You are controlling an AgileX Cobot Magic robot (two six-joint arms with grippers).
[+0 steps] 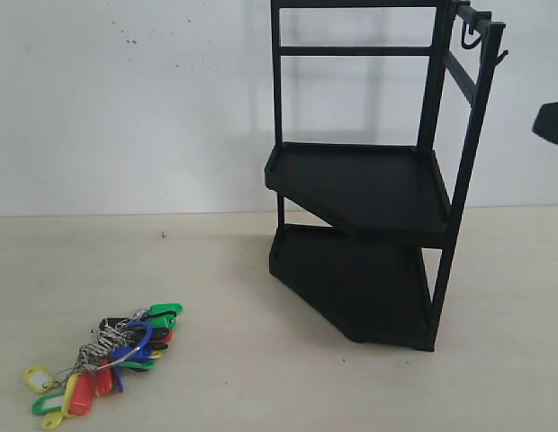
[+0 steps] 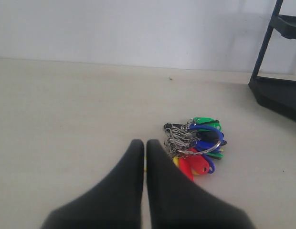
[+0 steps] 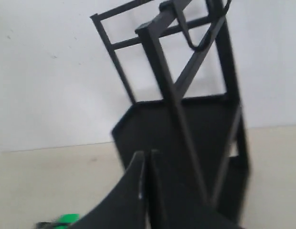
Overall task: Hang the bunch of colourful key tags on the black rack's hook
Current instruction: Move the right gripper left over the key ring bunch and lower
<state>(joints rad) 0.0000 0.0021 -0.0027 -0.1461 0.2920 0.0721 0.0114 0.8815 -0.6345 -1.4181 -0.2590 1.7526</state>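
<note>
Where plastic key tags (image 1: 110, 358) heap, the rack (image 1: 360, 184) seems matte.

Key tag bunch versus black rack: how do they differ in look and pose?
The key tag bunch is small and multicoloured; the black rack is far larger and all black. The bunch lies in a heap; the rack stands upright. Both rest on the table, apart from each other.

Shows the colourful key tag bunch (image 1: 108, 360) lying on the beige table (image 1: 261, 378) at lower left, well apart from the black rack (image 1: 369, 184) standing at right, the hook (image 1: 502, 58) jutting near its top.
</note>
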